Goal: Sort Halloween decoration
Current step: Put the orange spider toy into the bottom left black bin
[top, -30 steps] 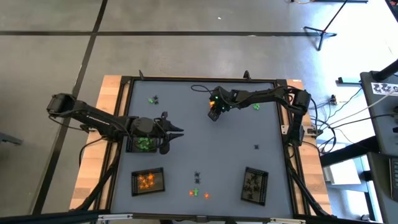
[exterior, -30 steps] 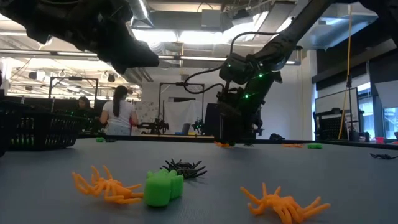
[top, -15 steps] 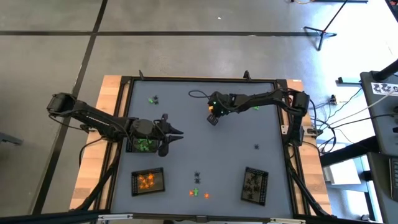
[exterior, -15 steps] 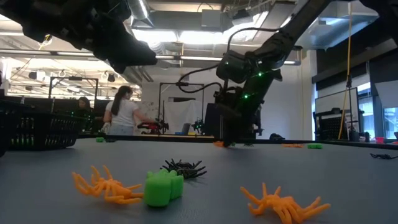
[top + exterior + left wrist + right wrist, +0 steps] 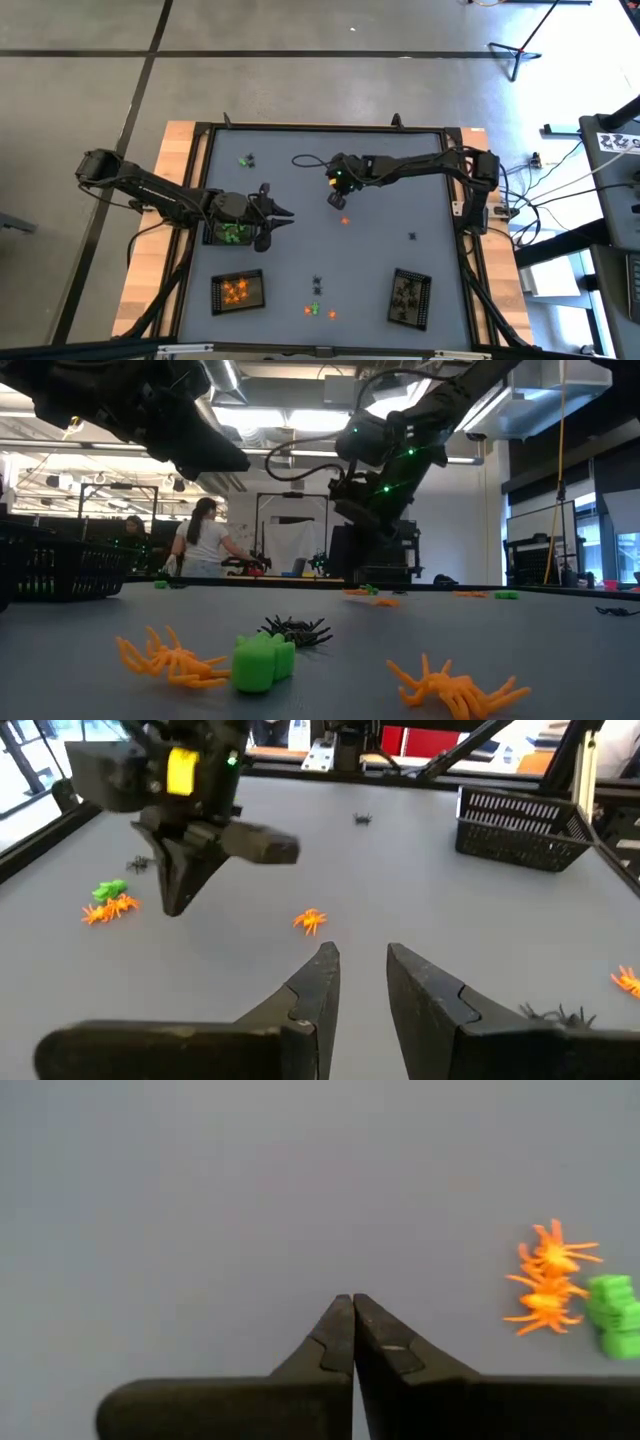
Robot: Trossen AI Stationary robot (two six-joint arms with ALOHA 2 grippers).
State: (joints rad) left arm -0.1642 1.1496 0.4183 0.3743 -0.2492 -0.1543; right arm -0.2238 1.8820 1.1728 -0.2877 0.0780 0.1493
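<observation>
The Halloween decoration is scattered on the grey table: an orange spider (image 5: 345,219) just on the near side of my right gripper (image 5: 337,200), and orange, green and black trinkets near the front edge (image 5: 318,310). My right gripper (image 5: 353,1302) hangs above the table, shut and holding nothing. In its wrist view, orange spiders (image 5: 548,1280) and a green piece (image 5: 615,1315) lie off to one side. My left gripper (image 5: 362,955) is mostly shut and holds nothing, just right of the tray of green trinkets (image 5: 232,232).
A tray of orange trinkets (image 5: 238,291) stands front left, and a tray of black ones (image 5: 410,297) front right. More trinkets lie at the far left (image 5: 247,160) and right of centre (image 5: 412,236). People stand in the room beyond the table (image 5: 200,540).
My right gripper has risen off the table and moved toward the table's left and near edges. An orange spider that lay at its fingertips now lies free on the table, closer to the near edge.
</observation>
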